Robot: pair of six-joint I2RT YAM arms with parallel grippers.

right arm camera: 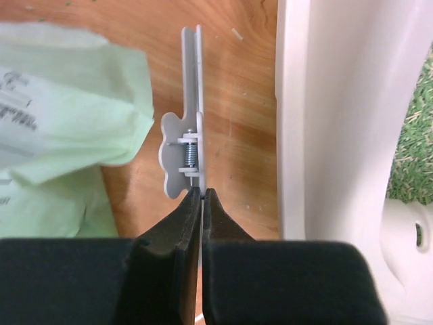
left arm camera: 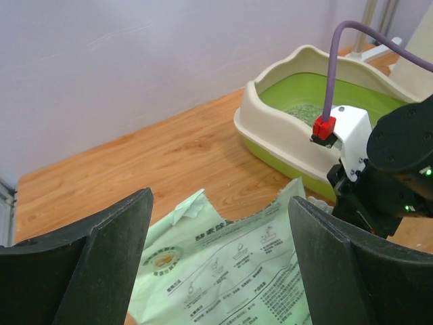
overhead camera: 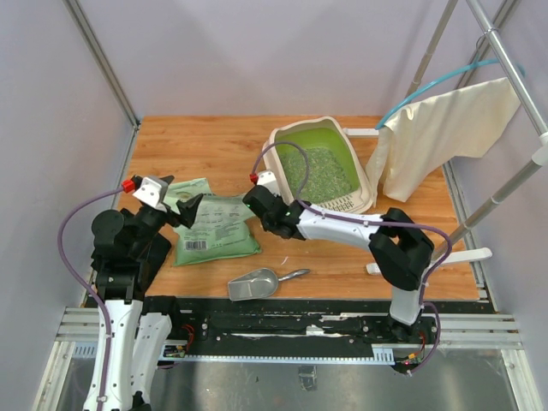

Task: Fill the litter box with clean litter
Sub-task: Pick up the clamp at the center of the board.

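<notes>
The right tool (right arm camera: 201,196) is pinched together on the lower tab of a grey spring clip (right arm camera: 186,135), which stands upright above the table (overhead camera: 205,145). The light green bag (right arm camera: 61,128) lies just to this tool's left, and the cream wall of the litter box (right arm camera: 331,115) is just to its right. The clip appears clear of the bag's mouth, though whether it touches the wood cannot be told. The left tool (left arm camera: 220,203) hovers over the bag's printed face with its fingers wide apart, holding nothing. Past it, the litter box sits near the table's far side, with pale green litter (overhead camera: 321,171) already covering part of its floor.

The step looks to be getting the clip out of the way so the bag can be poured. Doing it well likely means keeping the thin tab squarely between the fingers, since a plate this slim could twist out. The clip is best carried to bare wood away from the bag, the box and the metal scoop (overhead camera: 253,285), which lies behind the tool near the table's front edge. It should be let go only once it is low and steady.
</notes>
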